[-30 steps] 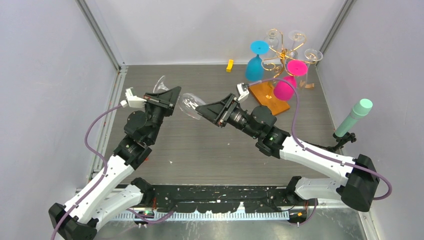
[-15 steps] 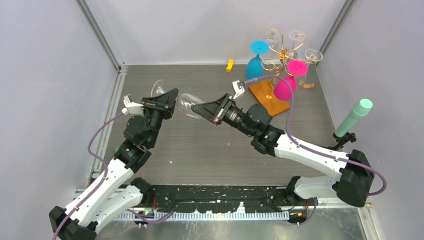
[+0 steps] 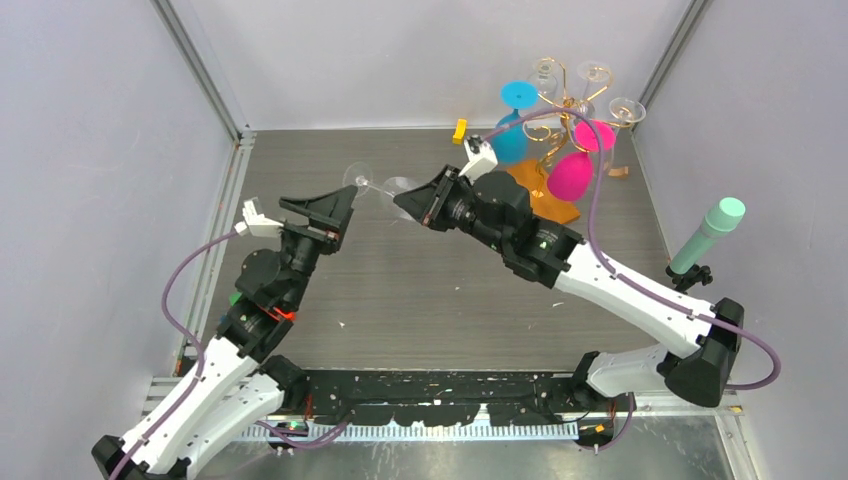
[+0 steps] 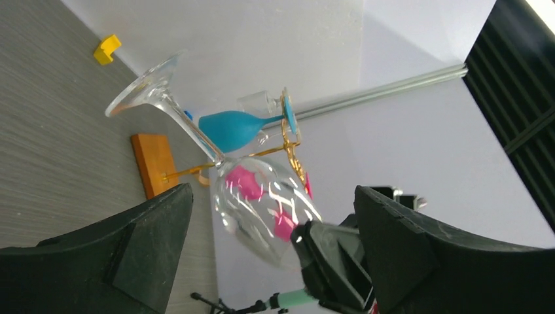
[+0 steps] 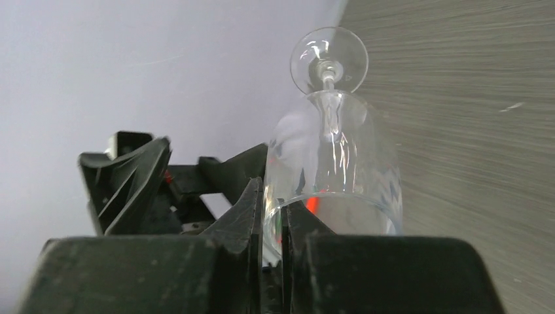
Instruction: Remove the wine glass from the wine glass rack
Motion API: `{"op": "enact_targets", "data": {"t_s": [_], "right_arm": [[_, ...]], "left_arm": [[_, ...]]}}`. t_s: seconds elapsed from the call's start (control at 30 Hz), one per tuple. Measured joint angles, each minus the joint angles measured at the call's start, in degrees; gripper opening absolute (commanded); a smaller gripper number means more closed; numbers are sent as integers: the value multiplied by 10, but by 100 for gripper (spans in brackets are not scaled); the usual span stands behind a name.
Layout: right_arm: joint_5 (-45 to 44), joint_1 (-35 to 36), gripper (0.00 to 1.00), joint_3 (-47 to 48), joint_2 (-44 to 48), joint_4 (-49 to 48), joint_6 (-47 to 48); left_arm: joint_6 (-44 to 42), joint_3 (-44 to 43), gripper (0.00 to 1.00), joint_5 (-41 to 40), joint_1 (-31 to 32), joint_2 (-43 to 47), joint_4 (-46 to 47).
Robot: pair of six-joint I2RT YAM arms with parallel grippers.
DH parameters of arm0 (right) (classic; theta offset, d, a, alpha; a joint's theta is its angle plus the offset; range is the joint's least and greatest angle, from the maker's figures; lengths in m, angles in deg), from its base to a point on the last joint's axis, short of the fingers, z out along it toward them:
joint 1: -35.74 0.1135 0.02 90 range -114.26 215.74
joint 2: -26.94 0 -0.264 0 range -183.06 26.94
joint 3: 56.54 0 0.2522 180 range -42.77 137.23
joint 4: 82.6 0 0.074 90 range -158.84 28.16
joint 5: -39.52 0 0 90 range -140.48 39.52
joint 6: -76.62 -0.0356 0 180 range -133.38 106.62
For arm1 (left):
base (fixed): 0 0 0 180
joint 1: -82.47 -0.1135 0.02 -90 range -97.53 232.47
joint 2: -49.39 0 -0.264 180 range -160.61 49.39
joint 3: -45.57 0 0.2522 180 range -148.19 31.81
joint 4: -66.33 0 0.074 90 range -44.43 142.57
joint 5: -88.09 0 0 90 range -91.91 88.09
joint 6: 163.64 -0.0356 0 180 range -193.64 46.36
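Sideways, the wine glass juts from the right pincer, rim pinched.

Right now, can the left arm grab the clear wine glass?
Probably yes. The left gripper stands wide open, and the clear wine glass sits just ahead of it with nothing between. The right gripper pinches the glass by its rim.

Table: wine glass rack, yellow block
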Motion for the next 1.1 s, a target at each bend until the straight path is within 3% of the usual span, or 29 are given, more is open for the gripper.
{"op": "enact_targets", "data": {"t_s": [0.27, 0.53, 0.73, 1.1], "right_arm": [[-59, 0, 0, 201, -86, 294, 132], [-75, -14, 0, 350, -206, 530, 260], [-43, -67, 1, 400, -310, 611, 313], [-9, -137, 0, 548, -469, 678, 363]], "left_arm": [[-153, 14, 98, 37, 0, 64, -96], [-354, -54, 100, 33, 0, 75, -268], [-422, -69, 100, 50, 0, 38, -314], [-451, -69, 100, 97, 0, -6, -334]]}}
